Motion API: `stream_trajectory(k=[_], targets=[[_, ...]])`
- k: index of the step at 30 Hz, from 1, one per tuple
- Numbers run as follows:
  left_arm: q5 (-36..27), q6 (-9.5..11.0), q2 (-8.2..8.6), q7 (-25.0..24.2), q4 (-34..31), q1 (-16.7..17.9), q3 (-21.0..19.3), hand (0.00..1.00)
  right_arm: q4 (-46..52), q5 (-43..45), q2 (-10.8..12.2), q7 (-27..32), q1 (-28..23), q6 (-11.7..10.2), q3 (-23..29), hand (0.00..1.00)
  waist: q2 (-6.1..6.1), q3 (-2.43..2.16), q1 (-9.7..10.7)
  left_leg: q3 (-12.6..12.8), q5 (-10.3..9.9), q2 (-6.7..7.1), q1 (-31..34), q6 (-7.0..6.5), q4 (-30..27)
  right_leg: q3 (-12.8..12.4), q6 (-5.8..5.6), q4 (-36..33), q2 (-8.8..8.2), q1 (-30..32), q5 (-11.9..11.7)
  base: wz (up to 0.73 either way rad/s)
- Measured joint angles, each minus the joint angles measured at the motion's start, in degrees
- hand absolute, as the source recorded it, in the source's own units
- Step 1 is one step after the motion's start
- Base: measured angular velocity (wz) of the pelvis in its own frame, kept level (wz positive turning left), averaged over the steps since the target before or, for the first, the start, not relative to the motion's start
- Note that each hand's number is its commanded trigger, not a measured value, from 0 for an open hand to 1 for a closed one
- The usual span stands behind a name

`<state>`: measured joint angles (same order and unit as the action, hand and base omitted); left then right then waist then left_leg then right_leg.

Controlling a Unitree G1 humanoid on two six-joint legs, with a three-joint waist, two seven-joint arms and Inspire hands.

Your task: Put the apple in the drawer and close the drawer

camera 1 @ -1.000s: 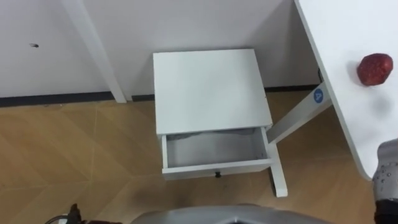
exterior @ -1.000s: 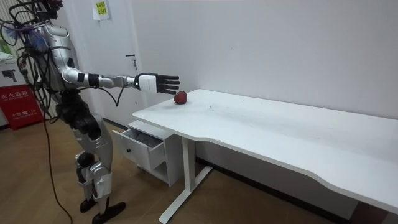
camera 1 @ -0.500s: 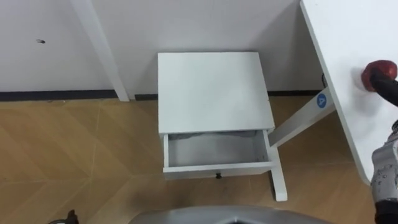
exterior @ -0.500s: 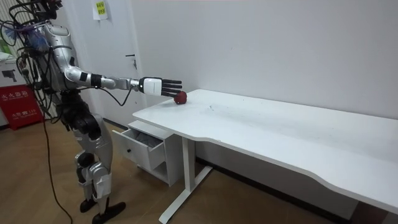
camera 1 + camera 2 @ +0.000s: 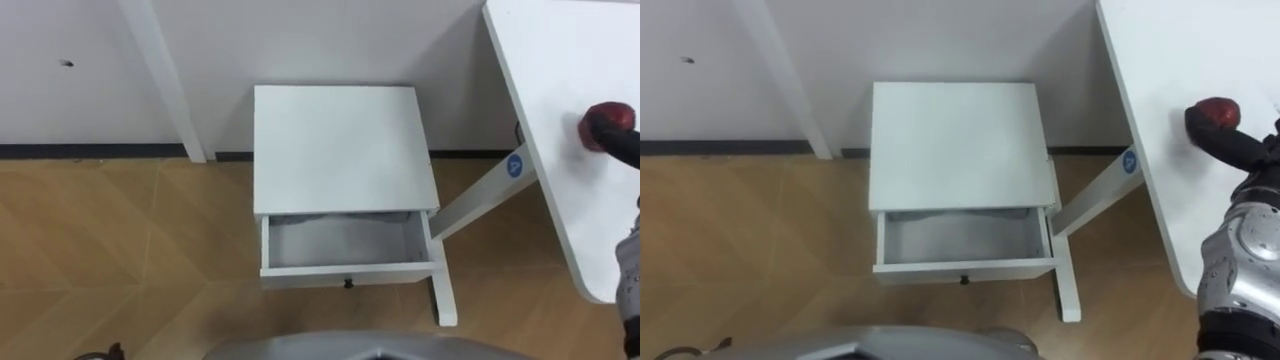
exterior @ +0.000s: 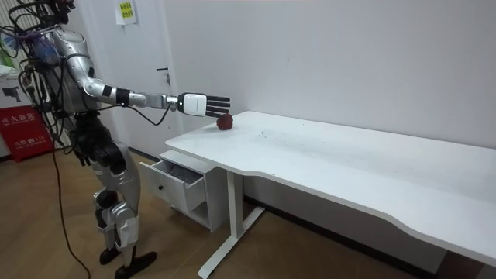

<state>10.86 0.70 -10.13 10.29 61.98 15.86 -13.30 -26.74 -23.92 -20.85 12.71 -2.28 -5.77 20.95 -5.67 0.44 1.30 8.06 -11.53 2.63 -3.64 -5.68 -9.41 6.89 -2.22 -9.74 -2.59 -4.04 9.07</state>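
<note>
**Reach lined up, nothing grabbed yet**

Looking at the right hand [image 6: 198,104]: fingers [image 5: 1235,148] straight and released, holding nothing. Got the apple [image 5: 1217,112] on the counter [image 5: 1200,50] just past and under the fingertips; can't tell about contact. Round, so no long axis to fuss over. Noting the open drawer [image 5: 962,240] well left of the fingers, lower down. Spotted 1 blue sticker [image 5: 1128,160] there, reading "A".

White table [image 6: 349,167] bearing a red apple [image 5: 1217,112] (near its end), drawer cabinet [image 5: 345,145] on wood floor [image 5: 120,250]

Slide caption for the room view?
Standing by the open drawer, the robot stretches its open right hand to the apple on the white table.
</note>
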Motion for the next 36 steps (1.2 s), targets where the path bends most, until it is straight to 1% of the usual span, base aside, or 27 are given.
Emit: stream_trajectory(k=[1, 9, 11, 14, 18, 21, 22, 23, 25, 28, 31, 36], targets=[[0.0, -0.02, -0.05, -0.19, -0.01, 0.16, 0.0, 0.0, -0.44, -0.01, -0.11, -0.51, 0.03, 0.45, 0.0, 0.0, -0.06, -0.05, -0.01, -0.07, 0.0, 0.0, 0.0, 0.0, -0.01, 0.09, 0.0, -0.03, 0.0, -0.04, 0.0, 0.04], [0.07, -0.47, -0.26, -0.82, -0.11, 0.4, -0.02, 0.0, -4.84, -0.15, -0.83, -3.47, 1.44, 0.94, 0.0, 0.0, 0.11, -0.19, -0.05, -0.29, 0.0, 0.01, 0.01, 0.0, -0.11, 0.96, 0.0, 0.03, -0.12, -0.21, 0.0, 0.01], [0.07, -0.82, -0.35, -0.83, -0.23, 0.41, -0.02, 0.0, -4.87, -0.14, -1.6, -4.13, 1.47, 1.13, 0.0, 0.0, 0.33, -0.25, -0.04, -0.31, 0.0, 0.02, 0.0, 0.0, -0.12, 1.12, 0.0, 0.03, -0.15, -0.25, 0.0, 0.0], [0.61, -1.17, -0.61, -0.87, -0.27, 0.45, -0.05, 0.0, -5.71, -0.08, -2.35, -4.37, 2.67, 1.63, 0.0, 0.0, 0.43, -0.17, 0.01, -0.34, 0.0, 0.01, 0.09, 0.0, -0.18, 1.12, 0.0, 0.04, -0.13, -0.31, 0.0, 0.0], [1.55, -1.17, -0.82, -0.9, -0.79, 0.48, -0.05, 0.0, -7.11, 0.01, -3.95, -6.05, 3.73, 2.2, -0.03, 0.0, 0.37, -0.16, -0.11, -0.39, 0.0, 0.01, 0.39, 0.0, -0.2, 1.18, 0.0, -0.01, -0.11, -0.17, 0.0, 0.0], [2.92, -1.18, -0.88, -0.92, -1.45, 0.59, -0.04, 0.0, -7.67, 1.88, -4.54, -6.27, 5.09, 2.16, -0.14, 0.0, 0.13, -0.17, -0.1, -0.44, 0.0, 0.01, 0.64, 0.01, -0.31, 1.22, 0.0, 0.0, -0.11, 0.04, 0.0, 0.0], [3.09, -1.17, -1.07, -0.99, -1.45, 0.53, 0.03, 0.0, -9.74, 2.09, -5.14, -6.32, 6.31, 2.15, -1.2, 0.0, -0.1, -0.27, -0.1, -0.51, 0.01, 0.01, 0.58, 0.01, -0.32, 1.18, 0.0, 0.01, -0.1, 0.03, 0.0, 0.04], [3.11, -1.17, -1.38, -1.07, -1.47, 0.37, 0.12, 0.0, -11.78, 2.25, -5.61, -6.46, 7.42, 2.19, -2.09, 0.0, -0.41, -0.25, -0.11, -0.57, 0.01, 0.01, 0.46, 0.01, -0.37, 1.18, 0.0, 0.03, -0.1, 0.04, 0.0, 0.03], [3.14, -1.18, -1.78, -1.25, -1.48, 0.33, 0.18, 0.0, -13.79, 2.41, -5.63, -6.48, 8.49, 2.2, -2.32, 0.0, -0.76, -0.28, -0.17, -0.62, 0.01, 0.02, 0.46, 0.01, -0.39, 1.18, 0.0, 0.04, -0.11, 0.03, 0.0, 0.02], [3.16, -1.23, -2.27, -1.82, -1.47, 0.66, 0.17, 0.0, -15.67, 4.21, -5.64, -6.58, 9.92, 2.2, -2.32, 0.0, -0.96, -0.18, -0.15, -0.79, 0.01, 0.09, 0.48, 0.01, -0.38, 1.41, 0.0, 0.05, -0.19, 0.0, 0.0, 0.02], [3.16, -1.65, -2.34, -1.94, -1.47, 0.65, 0.21, 0.0, -17.67, 4.25, -5.66, -6.58, 11.34, 2.2, -2.32, 0.0, -0.99, -0.17, -0.05, -1.09, 0.01, 0.11, 0.54, 0.01, -0.38, 2.02, 0.0, 0.07, -0.23, -0.08, 0.0, 0.04], [3.16, -1.78, -2.34, -1.97, -1.47, 0.65, 0.26, 0.0, -17.72, 4.25, -5.73, -6.62, 11.43, 2.27, -2.32, 0.0, -0.9, -0.18, 0.0, -1.87, 0.01, 0.1, 0.85, 0.01, -0.38, 2.69, 0.0, 0.11, -0.22, -0.07, 0.0, 0.08]])
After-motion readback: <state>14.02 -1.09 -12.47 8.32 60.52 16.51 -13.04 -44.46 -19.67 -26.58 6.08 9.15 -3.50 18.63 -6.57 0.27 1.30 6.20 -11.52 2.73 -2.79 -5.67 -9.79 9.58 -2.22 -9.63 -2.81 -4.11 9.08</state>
